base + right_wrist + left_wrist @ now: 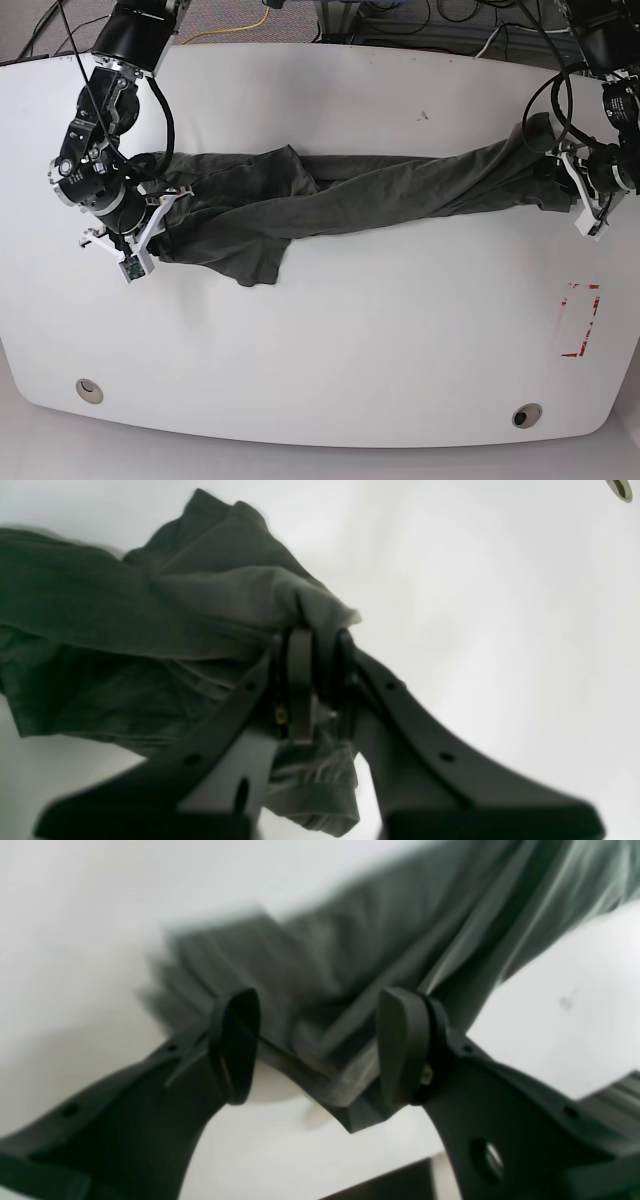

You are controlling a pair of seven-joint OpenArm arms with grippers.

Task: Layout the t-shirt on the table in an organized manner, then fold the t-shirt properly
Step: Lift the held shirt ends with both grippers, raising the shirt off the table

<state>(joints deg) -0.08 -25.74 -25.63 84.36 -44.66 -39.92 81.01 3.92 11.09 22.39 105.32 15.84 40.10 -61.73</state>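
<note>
- T-shirt (340, 195) stretched as a twisted rope across the counter (320, 340), spanning from right tool (320, 645) to left tool (317, 1045); not yet laid flat.
- Right tool: pads pressed together on a bunched corner of cloth, fabric spilling out above and below the pads in the right wrist view.
- Left tool: pads standing wide apart in the left wrist view, hem edge lying between them, apparently not pinched. Cloth blurred there, so contact with one pad cannot be ruled out.
- Step in hand, as judged: spreading the garment before any fold.
- To do it well: re-grip with left tool on a single layer at the hem corner just ahead of its pads, not on the bundle.
- Lift slightly, then draw the two tools apart to untwist; avoid dragging over the counter.
- Loose flap (255, 262) hanging beside the right tool: likely a sleeve or hem, needs pulling outward.
- Risk: pinching several layers locks the twist in.
- Red tape rectangle (578, 320) near the left tool, clear of cloth.
</note>
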